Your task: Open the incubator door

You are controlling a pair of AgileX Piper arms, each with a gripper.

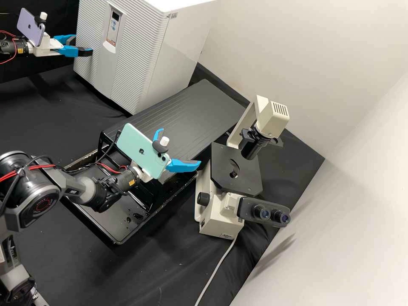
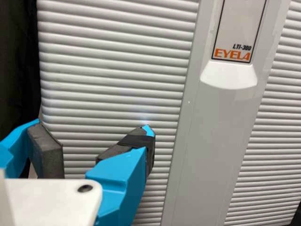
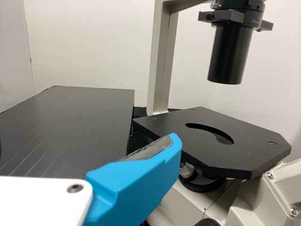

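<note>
The light grey incubator point(image 1: 127, 55) stands at the back left in the high view, its ribbed front door point(image 2: 113, 61) closed. At the door's left edge is my left gripper point(image 1: 80, 46), open. In the left wrist view my left gripper point(image 2: 96, 141) has one finger by the door's side edge and the other over the ribbed front; whether either touches cannot be told. My right gripper point(image 1: 180, 146) is held open and empty between the black rack and the microscope. One finger of my right gripper point(image 3: 136, 181) shows in the right wrist view, in front of the microscope stage.
A beige microscope point(image 1: 221, 212) with a black stage point(image 1: 225, 170) stands right of centre. A black board point(image 1: 191, 110) slopes over a rack and black tray point(image 1: 114, 236) between microscope and incubator. A grey cable point(image 1: 216, 267) runs to the front edge. White walls rise behind and at right.
</note>
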